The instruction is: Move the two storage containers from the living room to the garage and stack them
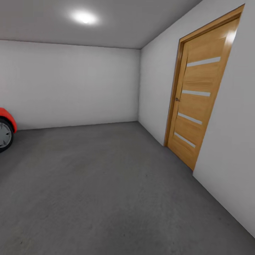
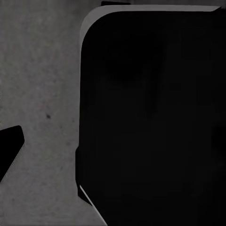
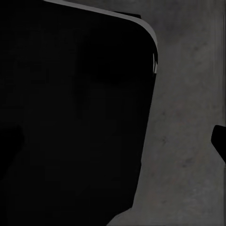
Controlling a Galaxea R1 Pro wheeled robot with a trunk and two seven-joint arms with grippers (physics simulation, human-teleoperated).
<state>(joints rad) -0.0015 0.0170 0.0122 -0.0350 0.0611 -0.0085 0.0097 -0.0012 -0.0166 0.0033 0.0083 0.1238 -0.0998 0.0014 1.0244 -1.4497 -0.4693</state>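
Observation:
I am in the garage, with plain white walls and a dark grey floor (image 1: 106,184). The two storage containers and the living room are out of view. In the left wrist view my left gripper (image 2: 113,150) hangs above the floor (image 2: 42,94). One dark fingertip (image 2: 10,143) sits far out at the edge, the other is faint against my dark base (image 2: 150,117), and nothing is between them. My right gripper (image 3: 113,141) stands the same way, with one fingertip (image 3: 219,141) at the edge over the grey floor (image 3: 183,117). Both are open.
A red car (image 1: 6,124) with its wheel juts in at the left edge. A wooden plank door (image 1: 196,95) stands shut in the right wall. The back wall (image 1: 71,85) lies a few metres ahead. A ceiling lamp (image 1: 84,17) glows.

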